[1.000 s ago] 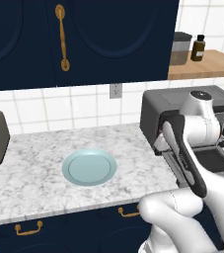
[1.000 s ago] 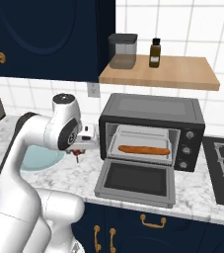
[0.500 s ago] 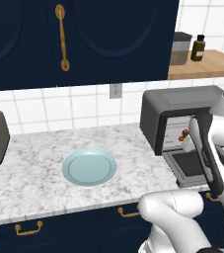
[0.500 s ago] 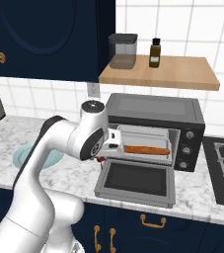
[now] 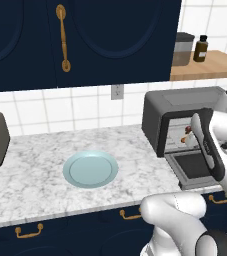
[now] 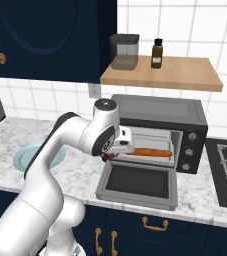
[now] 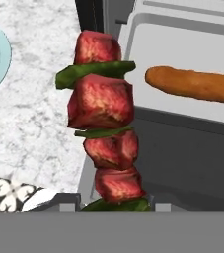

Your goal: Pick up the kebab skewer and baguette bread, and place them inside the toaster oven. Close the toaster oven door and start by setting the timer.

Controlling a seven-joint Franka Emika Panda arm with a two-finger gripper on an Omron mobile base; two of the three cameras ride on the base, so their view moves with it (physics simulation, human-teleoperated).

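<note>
The jaws, part-closed, grip the kebab skewer, glossy red meat cubes between green slices, at the mouth of the boxy dark grey toaster oven. Its glass door lies flat open; the smooth tapered baguette bread rests inside.

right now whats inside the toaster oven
The baguette bread lies on the tray inside the toaster oven, its door dropped open. The kebab skewer, held in the gripper, is at the opening. The arm covers the cavity's left part.
</note>
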